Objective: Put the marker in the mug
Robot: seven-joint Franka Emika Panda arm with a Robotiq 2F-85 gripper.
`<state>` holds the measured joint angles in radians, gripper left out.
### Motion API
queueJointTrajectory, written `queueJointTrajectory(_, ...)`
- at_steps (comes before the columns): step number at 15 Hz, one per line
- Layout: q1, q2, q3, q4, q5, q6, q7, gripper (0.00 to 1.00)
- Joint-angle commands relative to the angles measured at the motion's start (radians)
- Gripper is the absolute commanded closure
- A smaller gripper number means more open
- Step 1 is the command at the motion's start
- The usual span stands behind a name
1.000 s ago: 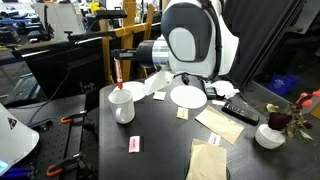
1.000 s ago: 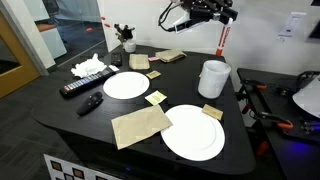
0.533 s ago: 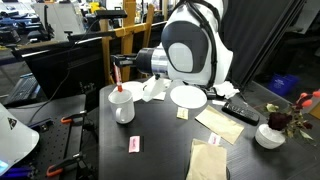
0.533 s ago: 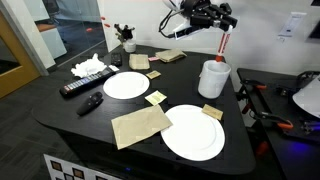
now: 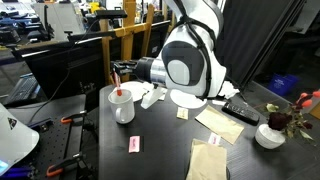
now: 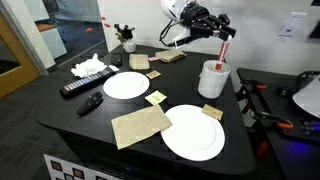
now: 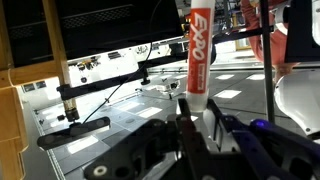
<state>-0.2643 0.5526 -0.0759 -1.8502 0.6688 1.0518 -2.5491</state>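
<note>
The white mug (image 5: 122, 104) stands on the black table near its edge; it also shows in an exterior view (image 6: 212, 79). My gripper (image 5: 118, 72) hangs right above it, shut on the red-orange marker (image 5: 118, 87). The marker is held nearly upright, slightly tilted, with its lower end at the mug's mouth in both exterior views (image 6: 223, 55). In the wrist view the marker (image 7: 195, 50), printed with EXPO, sticks out from between my gripper (image 7: 198, 107) jaws, which clamp its paler end. A white curved surface at the right edge of that view is the white machine beside the table.
Two white plates (image 6: 127, 85) (image 6: 193, 132), tan napkins (image 6: 140, 125), small cards (image 6: 155, 97), a black remote (image 6: 80, 87) and crumpled tissue (image 6: 90, 67) lie on the table. A small white bowl (image 5: 270, 136) with flowers stands at a corner. A pink card (image 5: 134, 145) lies near the mug.
My gripper has come down with the marker. The marker's lower end has moved from above the mug to the mug's mouth. The arm has swung lower over the table.
</note>
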Motion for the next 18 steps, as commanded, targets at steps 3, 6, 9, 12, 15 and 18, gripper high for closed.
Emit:
queueJointTrajectory(3, 0.008, 0.027, 0.002, 0.003, -0.013, 0.031, -0.033, 0.95)
queueJointTrajectory(6, 0.008, 0.043, 0.003, 0.003, -0.012, 0.047, -0.031, 0.95)
queueJointTrajectory(9, 0.012, 0.049, 0.002, 0.0, -0.014, 0.064, -0.019, 0.52)
queueJointTrajectory(12, 0.019, 0.047, 0.004, 0.005, -0.02, 0.066, -0.009, 0.31)
queueJointTrajectory(15, 0.032, 0.028, 0.004, 0.001, -0.02, 0.068, 0.014, 0.09)
queueJointTrajectory(18, 0.054, -0.017, 0.0, -0.015, -0.011, 0.072, 0.071, 0.0)
